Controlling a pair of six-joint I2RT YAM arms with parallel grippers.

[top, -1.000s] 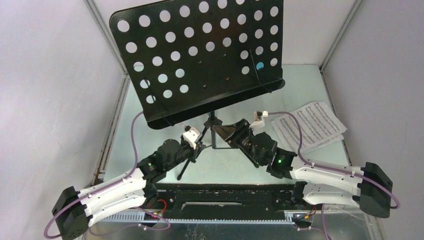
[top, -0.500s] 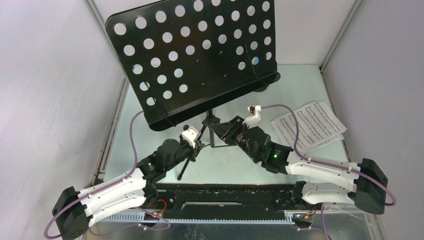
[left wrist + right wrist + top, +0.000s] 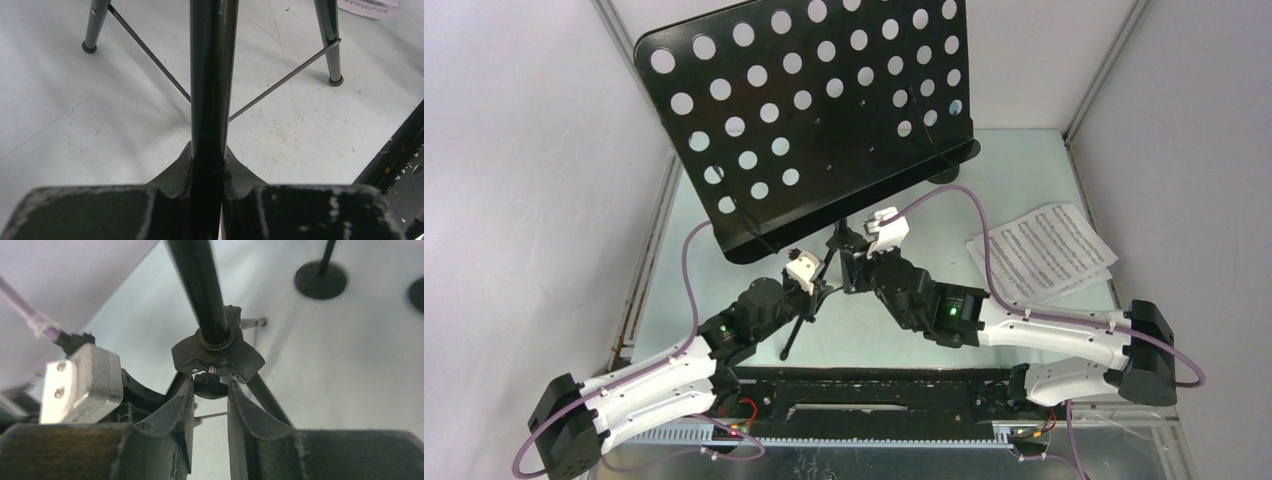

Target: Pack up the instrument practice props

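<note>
Top view: black music rack upright at the centre of the table, white sheet-music pages flat to its right; left wrist view: left gripper clamped on the pole; right wrist view: right gripper fingers narrowly apart, flanking a knob under the tripod hub, contact impossible to tell.

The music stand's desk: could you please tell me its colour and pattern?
The desk is black, punched with rows of round holes; the top view shows it best.

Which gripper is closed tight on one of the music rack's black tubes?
The left gripper: its jaws pinch the tube. The right gripper straddles a knob under the tripod hub.
</note>
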